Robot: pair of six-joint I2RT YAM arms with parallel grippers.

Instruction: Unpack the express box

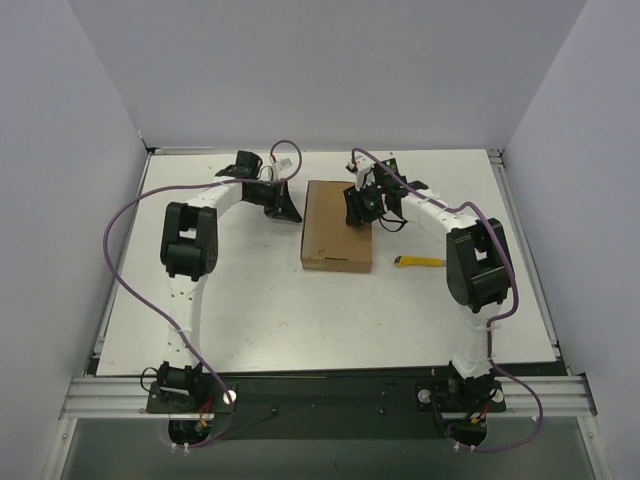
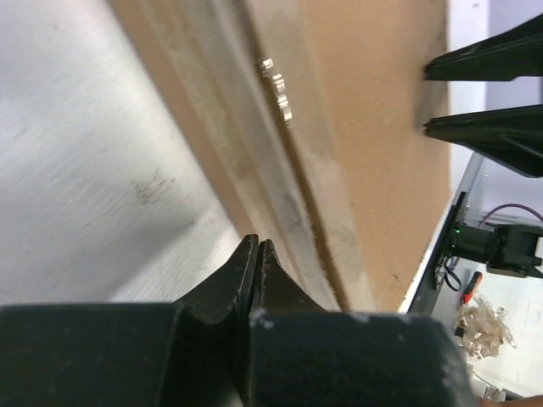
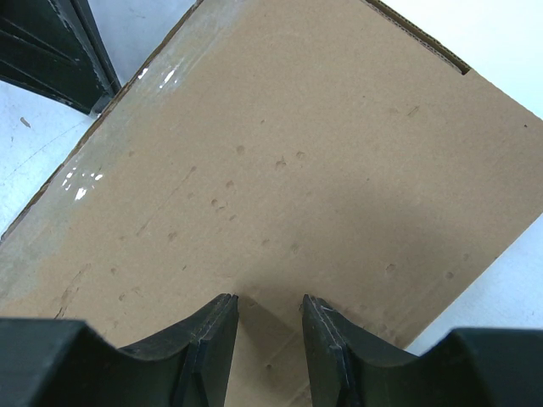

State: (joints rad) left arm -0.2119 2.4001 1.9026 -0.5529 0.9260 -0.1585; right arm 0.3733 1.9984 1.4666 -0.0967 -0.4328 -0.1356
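Overhead view of a white table with two robot arms reaching in from 6 o'clock. The express box, flat brown cardboard with its lid shut, lies at the table's centre.

The left gripper sits at the box's 9 o'clock edge. In its wrist view its fingertips are pressed fully together, low against the box's side wall, beside a glossy strip that is probably tape. Nothing is visibly caught between them.

The right gripper hangs over the lid towards 1 o'clock. Its fingers stand partly apart with nothing between them, close over the cardboard; whether they touch it cannot be told.

A yellow utility knife lies on the table at the box's 4 o'clock, just beside it.

Risks, as a judgement:
- The closed left fingers may have pinched no tape or flap, so a pull would slip off and leave the box sealed.
- If they have caught something, pulling could drag or tip the light box unless the right gripper pins the lid.
- A sliding box could knock the knife.
- The two grippers work near each other and could collide.
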